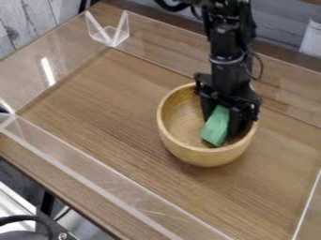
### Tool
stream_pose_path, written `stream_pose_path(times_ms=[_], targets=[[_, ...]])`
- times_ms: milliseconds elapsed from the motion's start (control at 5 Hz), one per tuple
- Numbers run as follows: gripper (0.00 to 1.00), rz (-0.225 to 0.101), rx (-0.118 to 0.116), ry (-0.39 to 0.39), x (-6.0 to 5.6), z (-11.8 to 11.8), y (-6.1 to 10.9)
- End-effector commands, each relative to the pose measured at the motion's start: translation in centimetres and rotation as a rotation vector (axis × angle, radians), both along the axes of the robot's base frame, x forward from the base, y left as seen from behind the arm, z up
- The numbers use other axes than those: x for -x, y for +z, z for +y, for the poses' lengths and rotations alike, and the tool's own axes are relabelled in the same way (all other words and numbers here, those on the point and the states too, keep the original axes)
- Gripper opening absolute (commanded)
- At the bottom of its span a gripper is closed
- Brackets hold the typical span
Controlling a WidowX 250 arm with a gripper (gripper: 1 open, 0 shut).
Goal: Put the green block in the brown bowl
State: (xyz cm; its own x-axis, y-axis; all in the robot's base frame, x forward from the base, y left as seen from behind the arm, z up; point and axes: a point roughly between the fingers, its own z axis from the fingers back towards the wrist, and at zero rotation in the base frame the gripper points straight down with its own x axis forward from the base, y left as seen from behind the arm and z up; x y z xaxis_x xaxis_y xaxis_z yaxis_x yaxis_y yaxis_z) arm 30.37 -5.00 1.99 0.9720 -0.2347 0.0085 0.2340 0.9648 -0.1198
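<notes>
The brown bowl [178,142], round and of light wood, sits right of the middle of the wooden table. My gripper [228,118] points straight down into it, black fingers inside the rim on the bowl's right half. Between the fingers is the green block [219,127], tilted, its lower end down near the bowl's inner floor. The gripper is shut on the block. Whether the block's lower end touches the bowl I cannot tell.
Low clear plastic walls [75,159] fence the wooden tabletop [100,94] on all sides. A small clear folded stand [111,30] sits at the back left corner. The arm's black column rises from the bowl to the top edge.
</notes>
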Motion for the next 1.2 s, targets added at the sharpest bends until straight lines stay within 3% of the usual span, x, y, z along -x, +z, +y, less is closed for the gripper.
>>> stream_pose_path(times_ms=[0,1000], targets=[[0.00,0.040,-0.022,0.002,0.4,0.2,-2.2],[0.00,0.081,-0.026,0.056,1.0,2.1,-2.7]])
